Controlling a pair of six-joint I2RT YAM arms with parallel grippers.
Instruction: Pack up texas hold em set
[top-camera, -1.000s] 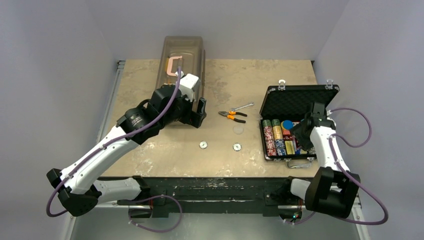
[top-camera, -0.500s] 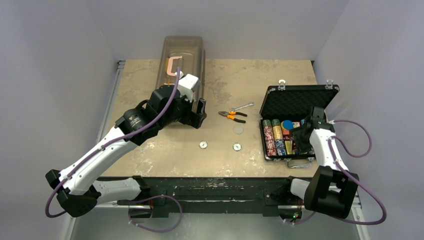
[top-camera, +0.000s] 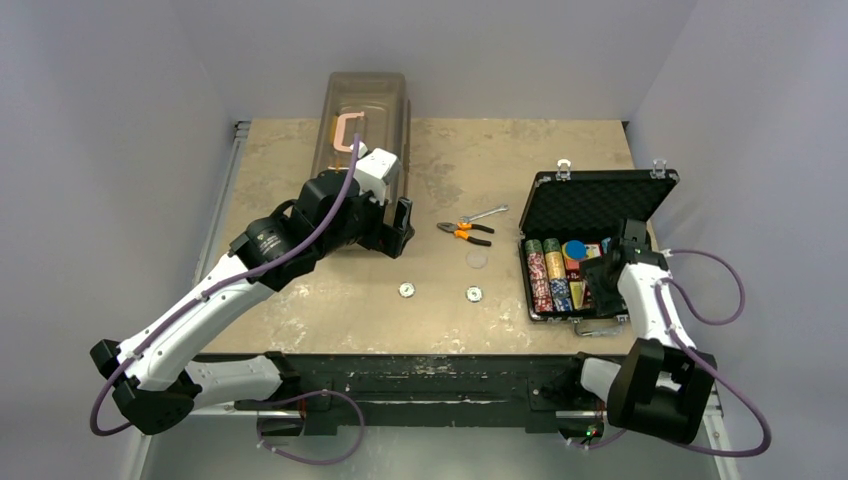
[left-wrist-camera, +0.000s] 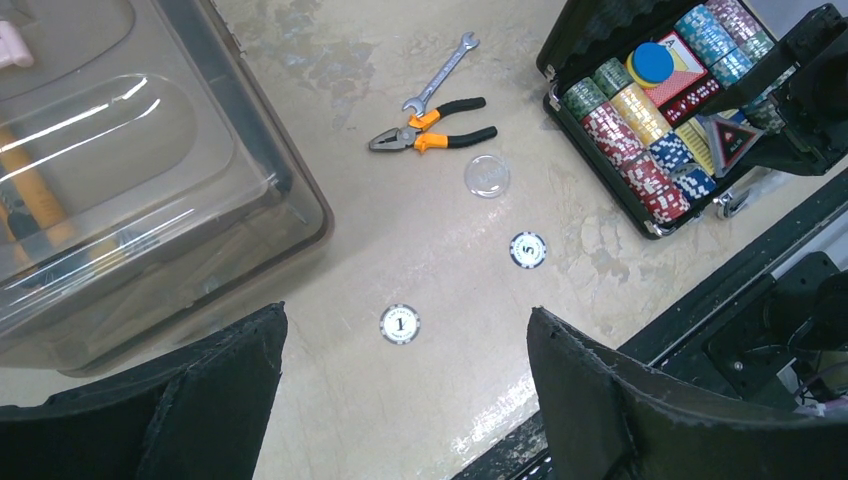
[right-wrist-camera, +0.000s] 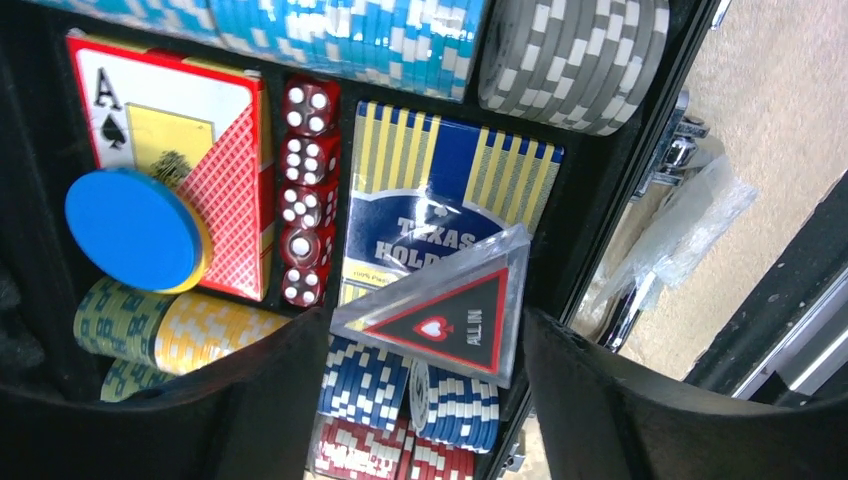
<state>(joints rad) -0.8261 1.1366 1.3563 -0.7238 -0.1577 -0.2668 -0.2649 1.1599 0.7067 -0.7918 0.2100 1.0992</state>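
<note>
The black case (top-camera: 595, 200) lies open at the right, its tray filled with rows of poker chips (top-camera: 548, 275). My right gripper (right-wrist-camera: 425, 400) is open and empty just above the tray's near right part. Between its fingers the red triangle token (right-wrist-camera: 450, 315) rests tilted on the blue card box (right-wrist-camera: 440, 190) and on blue chips (right-wrist-camera: 400, 395). Red dice (right-wrist-camera: 300, 190) sit in a column, and a blue round button (right-wrist-camera: 135, 228) lies on a red card deck. My left gripper (left-wrist-camera: 405, 400) is open above the table. Two loose chips (left-wrist-camera: 400, 323) (left-wrist-camera: 528, 249) and a clear round button (left-wrist-camera: 487, 175) lie ahead of it.
A large translucent brown box (top-camera: 360, 120) with a pink handle stands at the back left, close to my left wrist. Orange-handled pliers (top-camera: 465, 232) and a wrench (top-camera: 487, 213) lie mid-table. The table's front edge runs just below the loose chips.
My right gripper has drawn back over the case toward the near edge. The left arm has hardly moved. The loose chips have stayed in place.
</note>
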